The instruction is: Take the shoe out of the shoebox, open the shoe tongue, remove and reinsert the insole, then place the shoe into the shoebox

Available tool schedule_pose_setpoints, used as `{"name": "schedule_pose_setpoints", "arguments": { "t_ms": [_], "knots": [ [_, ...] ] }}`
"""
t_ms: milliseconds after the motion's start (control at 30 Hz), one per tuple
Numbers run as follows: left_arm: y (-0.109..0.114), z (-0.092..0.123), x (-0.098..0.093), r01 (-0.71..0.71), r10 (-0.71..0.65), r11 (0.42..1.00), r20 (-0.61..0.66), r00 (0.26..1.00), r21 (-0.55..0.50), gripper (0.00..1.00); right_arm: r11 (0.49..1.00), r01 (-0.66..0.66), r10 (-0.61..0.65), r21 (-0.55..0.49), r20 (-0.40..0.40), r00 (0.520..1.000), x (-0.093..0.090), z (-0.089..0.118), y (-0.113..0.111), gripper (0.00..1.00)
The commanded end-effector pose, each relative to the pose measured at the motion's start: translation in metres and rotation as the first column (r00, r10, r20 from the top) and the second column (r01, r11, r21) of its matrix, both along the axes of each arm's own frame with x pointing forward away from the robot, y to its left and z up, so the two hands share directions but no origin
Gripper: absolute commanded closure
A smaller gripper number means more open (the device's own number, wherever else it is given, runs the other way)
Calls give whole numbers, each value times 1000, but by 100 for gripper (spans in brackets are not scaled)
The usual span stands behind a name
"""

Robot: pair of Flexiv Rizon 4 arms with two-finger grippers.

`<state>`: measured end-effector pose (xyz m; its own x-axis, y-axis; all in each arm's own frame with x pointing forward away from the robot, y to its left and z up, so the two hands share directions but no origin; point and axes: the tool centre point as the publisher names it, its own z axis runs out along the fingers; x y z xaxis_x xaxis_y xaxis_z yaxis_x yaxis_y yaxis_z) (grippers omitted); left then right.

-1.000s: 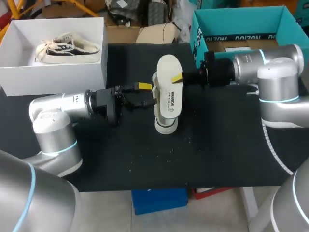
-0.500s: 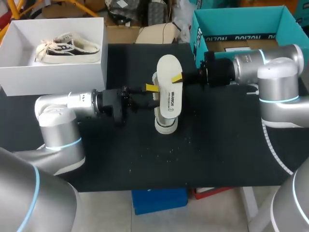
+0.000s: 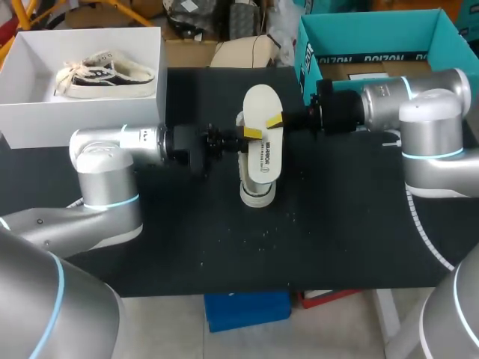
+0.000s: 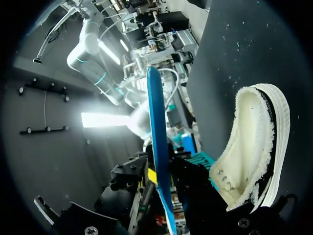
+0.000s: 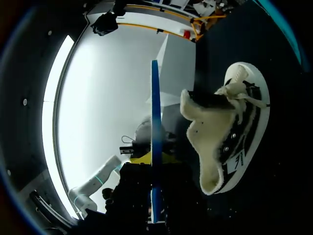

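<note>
The white insole (image 3: 260,142) hangs flat over the pale shoe (image 3: 255,193), which stands on the black table. My right gripper (image 3: 275,120) is shut on the insole's right edge. My left gripper (image 3: 251,134) comes in from the opposite side, shut on the left edge. In the left wrist view the insole (image 4: 155,122) runs edge-on, blue side showing, between the fingers of the left gripper (image 4: 162,178), with the fleece-lined shoe (image 4: 254,152) beside it. In the right wrist view the insole (image 5: 155,112) sits in the right gripper (image 5: 154,164), the shoe (image 5: 230,137) beside it.
A white shoebox (image 3: 90,120) at the back left holds a second shoe (image 3: 105,75). A teal box (image 3: 374,37) stands at the back right behind my right arm. Bare black tabletop (image 3: 247,247) lies in front of the shoe.
My left arm slid right until its gripper reached the insole's left edge, and its fingers closed in on it. The right arm, insole and shoe stayed put.
</note>
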<state>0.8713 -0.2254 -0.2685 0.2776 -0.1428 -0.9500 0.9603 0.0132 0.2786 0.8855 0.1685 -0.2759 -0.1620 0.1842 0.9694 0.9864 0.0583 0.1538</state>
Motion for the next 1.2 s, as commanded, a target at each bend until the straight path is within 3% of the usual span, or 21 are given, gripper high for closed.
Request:
{"name": "schedule_pose_setpoints", "arguments": {
  "t_ms": [33,133,233,400,433,467,500,733,1000,1200],
  "knots": [
    [-8,-3,5,10,-11,1000,3,1000,4,75,1000,0,0,-2,-1,1000,0,0,1,100],
    [-11,-3,6,16,-16,1000,1,1000,7,78,1000,0,0,-2,-1,1000,0,0,1,100],
    [-13,-3,7,23,-23,1000,0,1000,12,100,1000,0,0,-2,-1,1000,0,0,1,100],
    [-14,-4,7,33,-33,999,-6,999,21,100,1000,0,0,-2,-1,1000,0,0,1,100],
    [-13,-4,7,35,-35,999,-8,999,23,100,1000,0,0,-2,-1,1000,0,0,1,73],
    [-13,-4,6,38,-38,999,-11,999,26,100,1000,0,0,-2,-1,1000,0,0,1,16],
    [-12,-4,5,40,-39,999,-14,999,31,100,1000,0,0,13,-2,1000,0,1,-1,0],
    [2,-6,-13,34,-26,992,-66,997,124,100,999,38,-38,-34,19,999,-6,5,-25,0],
    [26,-19,-44,-37,74,941,-98,992,335,100,961,91,-54,-262,145,988,-22,18,-55,0],
    [39,-25,-63,-37,84,914,-98,992,404,100,900,127,-18,-418,256,966,-31,29,-66,0]
  ]
}}
